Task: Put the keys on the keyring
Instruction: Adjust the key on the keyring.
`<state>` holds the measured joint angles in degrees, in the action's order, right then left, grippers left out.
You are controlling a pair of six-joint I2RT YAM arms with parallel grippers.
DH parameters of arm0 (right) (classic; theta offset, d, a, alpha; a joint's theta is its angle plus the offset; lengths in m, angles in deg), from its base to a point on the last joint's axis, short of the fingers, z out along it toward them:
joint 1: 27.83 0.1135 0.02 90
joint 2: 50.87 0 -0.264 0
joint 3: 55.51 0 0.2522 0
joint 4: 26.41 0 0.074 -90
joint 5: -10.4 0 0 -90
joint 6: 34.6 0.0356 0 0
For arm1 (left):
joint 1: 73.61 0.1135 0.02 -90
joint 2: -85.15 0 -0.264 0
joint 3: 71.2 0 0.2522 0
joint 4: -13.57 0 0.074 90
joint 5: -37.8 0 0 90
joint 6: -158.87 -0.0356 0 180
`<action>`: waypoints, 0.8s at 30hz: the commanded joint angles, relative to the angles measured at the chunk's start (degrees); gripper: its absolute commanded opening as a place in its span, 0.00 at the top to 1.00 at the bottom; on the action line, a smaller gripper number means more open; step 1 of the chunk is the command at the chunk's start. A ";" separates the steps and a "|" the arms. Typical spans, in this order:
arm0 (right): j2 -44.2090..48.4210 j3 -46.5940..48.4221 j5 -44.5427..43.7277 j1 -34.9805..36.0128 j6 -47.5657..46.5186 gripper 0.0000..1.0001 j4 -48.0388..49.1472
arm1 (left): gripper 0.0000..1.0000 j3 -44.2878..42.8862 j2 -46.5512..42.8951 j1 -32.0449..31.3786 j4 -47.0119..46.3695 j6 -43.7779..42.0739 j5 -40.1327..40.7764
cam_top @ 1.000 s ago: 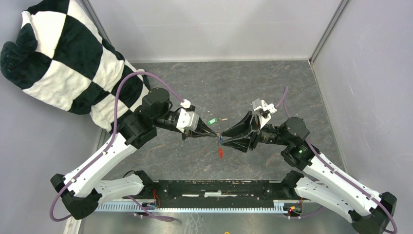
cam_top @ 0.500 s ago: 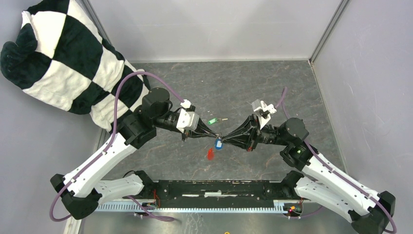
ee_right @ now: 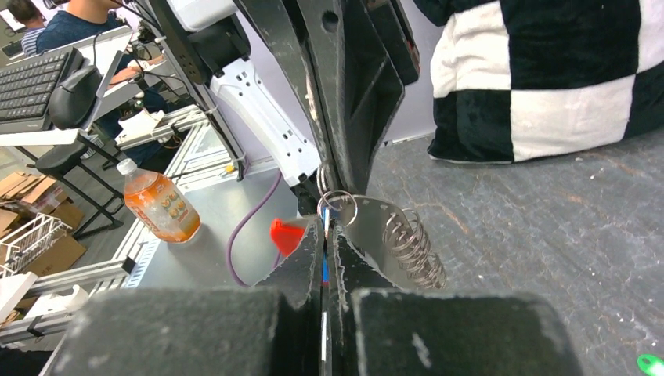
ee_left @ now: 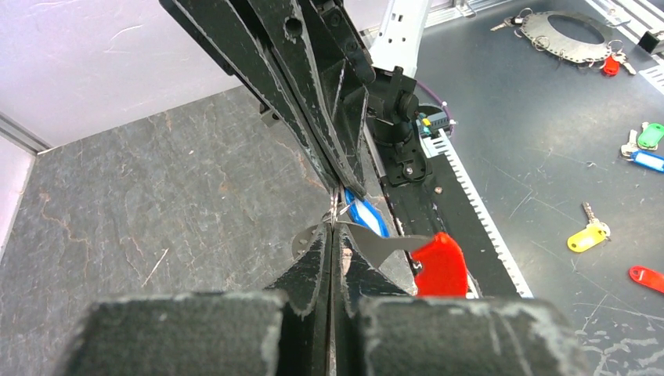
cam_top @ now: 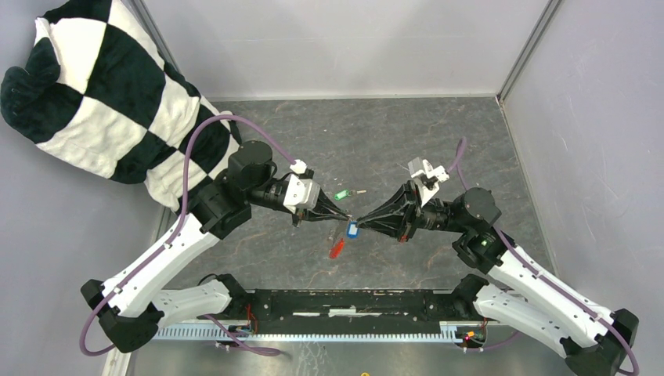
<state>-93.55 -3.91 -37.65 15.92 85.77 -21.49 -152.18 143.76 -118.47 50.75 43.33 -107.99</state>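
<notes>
nearest the arm bases, the red tag (cam_top: pixel 336 248) of the keyring (ee_right: pixel 372 223) dangles at about 7 o'clock of the spot where the two claws meet. it hangs over the middle of the table (cam_top: pixel 376 133); whether it touches the surface i cannot tell. just above it, at 6 o'clock of that spot, the blue key (cam_top: pixel 352 229) hangs right under the fingertips.

the left gripper (cam_top: pixel 348 218) reaches in from 9 o'clock. its jaws are pressed flat together on the keyring, and the grey strip that leads to the tag comes out from its tip. the right gripper (cam_top: pixel 361 221) comes in from 3 o'clock, tip to tip with the left. its jaws are also pinched to a slit, right at the thin wire loop. the right wrist view shows a sliver of blue in that slit, but i cannot tell whether the claw grips the key, the loop or both. a wire coil (ee_right: pixel 411 249) lies along the strip just beyond the loop.

farther out, at about 11 o'clock of the claws and apart from them, the green key (cam_top: pixel 341 194) lies flat on the table with its blade pointing to 3 o'clock, not on the ring.

farthest off, at 10 o'clock, a black-and-white checkered cushion (cam_top: pixel 102 86) slumps over the table's far left corner.
</notes>
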 commanded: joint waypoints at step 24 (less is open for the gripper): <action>4.29 8.17 -15.69 0.00 -16.96 0.25 -22.17 | 0.98 -0.17 -0.81 -0.14 -7.88 3.36 12.26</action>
<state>-91.28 3.02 -46.61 15.92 73.55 -39.98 -152.18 143.70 -118.47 48.61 43.57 -102.66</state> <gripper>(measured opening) 0.708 0.022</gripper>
